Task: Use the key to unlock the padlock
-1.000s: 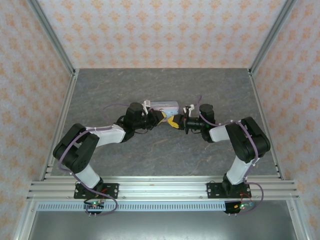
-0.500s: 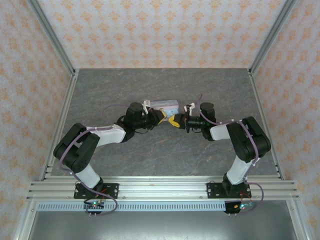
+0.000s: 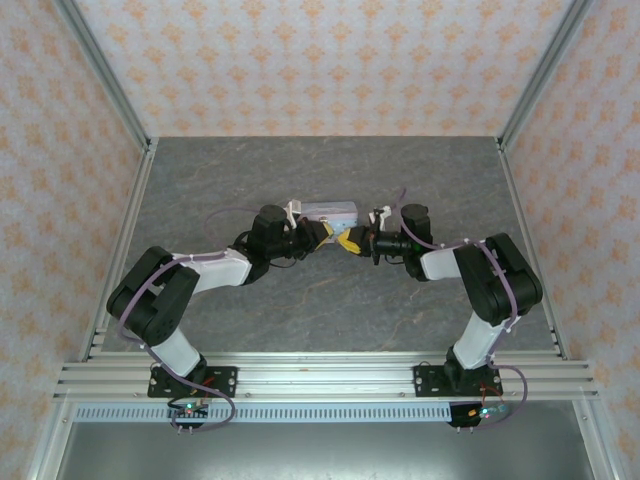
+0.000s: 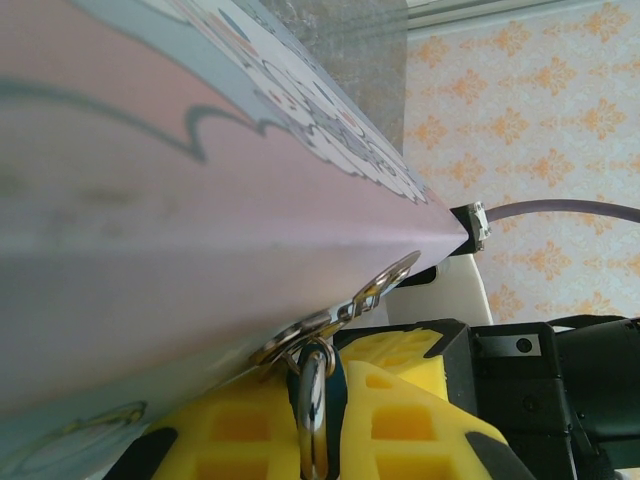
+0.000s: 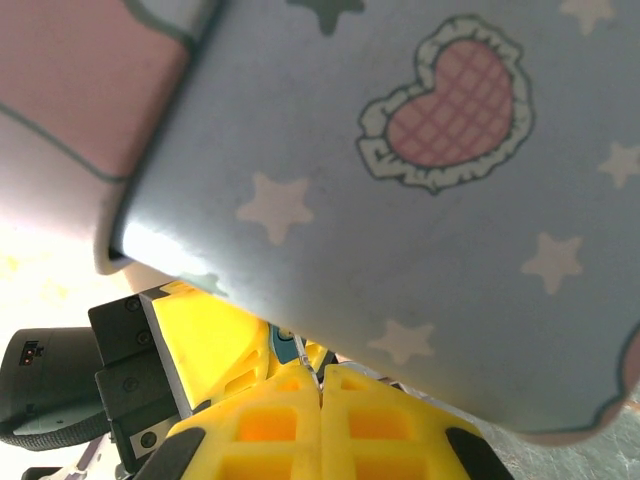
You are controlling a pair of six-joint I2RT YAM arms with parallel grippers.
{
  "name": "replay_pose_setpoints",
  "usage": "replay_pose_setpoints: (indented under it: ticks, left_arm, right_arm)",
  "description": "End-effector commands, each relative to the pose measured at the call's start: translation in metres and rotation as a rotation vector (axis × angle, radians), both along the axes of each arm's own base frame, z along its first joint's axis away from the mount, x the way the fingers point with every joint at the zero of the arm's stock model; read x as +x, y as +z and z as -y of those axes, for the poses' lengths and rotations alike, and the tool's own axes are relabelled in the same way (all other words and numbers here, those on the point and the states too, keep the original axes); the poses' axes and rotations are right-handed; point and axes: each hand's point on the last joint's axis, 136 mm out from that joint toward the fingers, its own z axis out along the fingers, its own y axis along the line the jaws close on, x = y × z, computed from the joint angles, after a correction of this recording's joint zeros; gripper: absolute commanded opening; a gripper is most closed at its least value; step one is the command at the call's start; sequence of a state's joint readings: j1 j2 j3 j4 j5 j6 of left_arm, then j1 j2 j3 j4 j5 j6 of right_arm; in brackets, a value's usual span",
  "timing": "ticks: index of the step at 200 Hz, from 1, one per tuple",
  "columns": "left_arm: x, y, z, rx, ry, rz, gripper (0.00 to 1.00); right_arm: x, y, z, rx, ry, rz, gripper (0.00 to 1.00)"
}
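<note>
The padlock (image 4: 334, 372) hangs on the tin box (image 4: 150, 200) hasp, clamped in my left gripper (image 4: 318, 405). My right gripper (image 5: 320, 395) is pressed together, I think on the key (image 5: 317, 377); inserting and turning remain.

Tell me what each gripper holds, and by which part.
Left gripper pinches the padlock by its body, its shackle through the tin's hasp. Right gripper is shut; a thin sliver at its tips may be the key, too small to confirm.
</note>
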State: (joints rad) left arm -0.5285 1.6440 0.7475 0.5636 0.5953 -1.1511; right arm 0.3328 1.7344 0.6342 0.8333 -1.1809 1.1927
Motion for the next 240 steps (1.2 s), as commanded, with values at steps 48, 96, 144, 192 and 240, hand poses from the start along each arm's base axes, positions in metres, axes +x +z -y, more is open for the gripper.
replay_pose_setpoints:
  ticks: [48,96,144,192,240]
  left_arm:
    - [-0.037,0.043,0.040,-0.158,-0.207,0.031,0.00]
    - [-0.035,0.056,0.038,-0.183,-0.181,0.023,0.00]
    - [-0.033,0.055,0.035,-0.214,-0.134,-0.006,0.00]
    - [-0.031,0.056,0.034,-0.223,-0.119,-0.007,0.00]
    - [-0.032,0.056,0.035,-0.221,-0.121,-0.007,0.00]
  right_arm:
    - [0.021,0.028,-0.003,0.024,-0.067,0.114,0.00]
    - [0.016,0.036,-0.003,0.025,-0.076,0.123,0.00]
    - [0.010,0.039,-0.005,0.026,-0.072,0.121,0.00]
    - [0.005,0.035,-0.011,0.023,-0.059,0.113,0.00]
    - [0.007,0.034,-0.014,0.023,-0.059,0.109,0.00]
